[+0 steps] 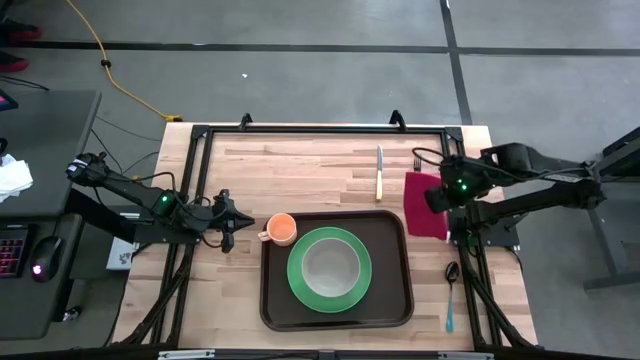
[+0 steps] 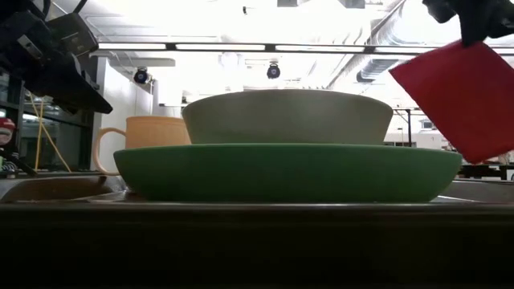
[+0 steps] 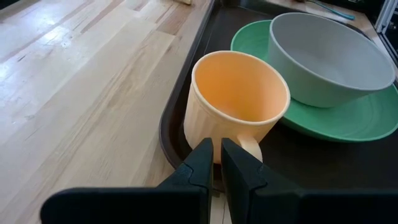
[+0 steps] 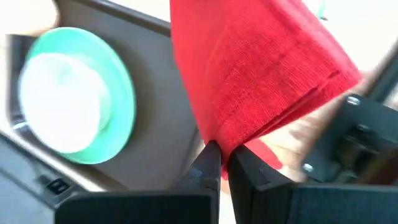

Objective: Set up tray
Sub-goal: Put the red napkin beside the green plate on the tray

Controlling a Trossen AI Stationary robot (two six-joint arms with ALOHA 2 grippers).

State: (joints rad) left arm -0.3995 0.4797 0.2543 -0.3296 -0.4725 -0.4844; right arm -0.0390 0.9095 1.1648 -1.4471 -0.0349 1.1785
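The dark brown tray lies at the table's near middle. On it are a green plate with a grey bowl in it, and an orange cup on the tray's far left corner. My left gripper is shut, with only a slim gap. It stands just left of and above the cup's handle, holding nothing. My right gripper is right of the tray's far corner, shut on a red napkin. My right gripper pinches the red napkin between its two fingers at a folded edge with several layers showing. The fingers come from above, pointing steeply down. The napkin hangs slack below them, tilted and lifted clear of the table.
A knife and a fork lie on the wood beyond the tray. A spoon with a blue handle lies right of the tray. Black frame rails border the table. Bare wood stretches across the far left.
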